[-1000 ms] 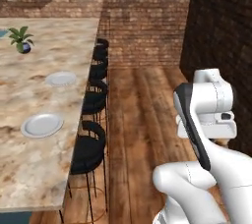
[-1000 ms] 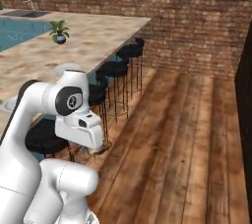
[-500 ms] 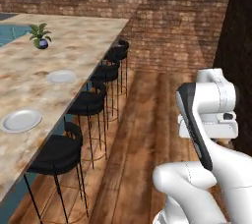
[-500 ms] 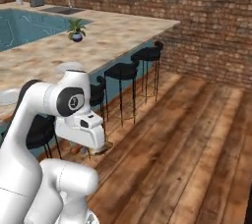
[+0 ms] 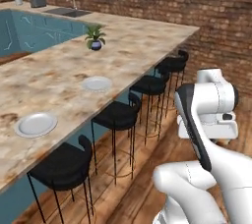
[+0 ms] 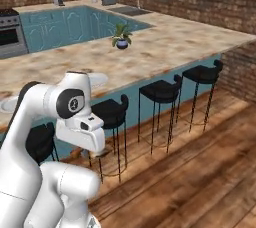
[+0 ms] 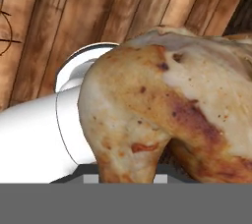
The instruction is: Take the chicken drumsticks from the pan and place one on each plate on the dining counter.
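A golden-brown chicken drumstick [image 7: 162, 110] looms large in the hand view, and my gripper is shut on it. From the right base view, the gripper [image 6: 101, 153] hangs under the white hand, low over the wooden floor, beside the dining counter [image 6: 175, 42]. Two pale plates lie on that marble top, one nearer [image 5: 36, 124] and one farther [image 5: 97, 83]. Both plates are bare. In the right base view the same plates [image 6: 99, 78] [image 6: 7, 103] sit partly behind my arm. The pan is out of view.
Several black bar stools [image 5: 118, 116] line the counter's near side, between me and the plates. A potted plant [image 5: 95, 37] stands on the counter farther along. A brick wall [image 5: 216, 16] closes the far end. A stove [image 6: 10, 34] and sink [image 6: 131, 9] lie beyond.
The whole scene has swung as the base drove and turned: the counter and stools now run across the view, and the kitchen behind shows. The arm's pose and its grip are unchanged.
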You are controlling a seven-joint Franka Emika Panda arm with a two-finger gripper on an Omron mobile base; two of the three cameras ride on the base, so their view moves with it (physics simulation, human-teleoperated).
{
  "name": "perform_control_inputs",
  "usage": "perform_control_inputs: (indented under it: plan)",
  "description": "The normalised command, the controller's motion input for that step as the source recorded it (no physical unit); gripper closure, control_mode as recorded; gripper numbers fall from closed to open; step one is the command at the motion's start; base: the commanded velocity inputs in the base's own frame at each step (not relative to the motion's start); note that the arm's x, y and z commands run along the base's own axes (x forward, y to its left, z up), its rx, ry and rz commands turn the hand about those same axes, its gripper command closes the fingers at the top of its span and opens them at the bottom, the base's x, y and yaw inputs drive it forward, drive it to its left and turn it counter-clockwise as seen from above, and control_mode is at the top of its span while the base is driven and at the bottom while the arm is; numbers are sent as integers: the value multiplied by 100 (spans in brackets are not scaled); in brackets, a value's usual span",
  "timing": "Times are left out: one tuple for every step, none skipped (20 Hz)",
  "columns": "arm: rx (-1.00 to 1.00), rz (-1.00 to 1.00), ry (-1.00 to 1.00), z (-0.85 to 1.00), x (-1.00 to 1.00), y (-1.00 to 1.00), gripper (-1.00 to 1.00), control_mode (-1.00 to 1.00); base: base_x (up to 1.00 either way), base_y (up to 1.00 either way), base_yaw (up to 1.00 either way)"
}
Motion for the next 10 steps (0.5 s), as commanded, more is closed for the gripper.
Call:
perform_control_inputs:
  plan:
    - [0, 0, 0, 0, 0, 0, 100, 100, 76, -64, 62]
    - [0, 0, 0, 0, 0, 0, 100, 100, 77, -61, 63]
    - [0, 0, 0, 0, 0, 0, 100, 100, 87, -58, 61]
    - [0, 0, 0, 0, 0, 0, 100, 100, 94, -52, 59]
    - [0, 0, 0, 0, 0, 0, 100, 100, 95, -47, 58]
    - [0, 0, 0, 0, 0, 0, 100, 100, 96, -44, 57]
    - [0, 0, 0, 0, 0, 0, 100, 100, 93, -46, 56]
    - [0, 0, 0, 0, 0, 0, 100, 100, 84, -53, 54]
    - [0, 0, 0, 0, 0, 0, 100, 100, 80, -56, 52]
    - [0, 0, 0, 0, 0, 0, 100, 100, 79, -51, 50]
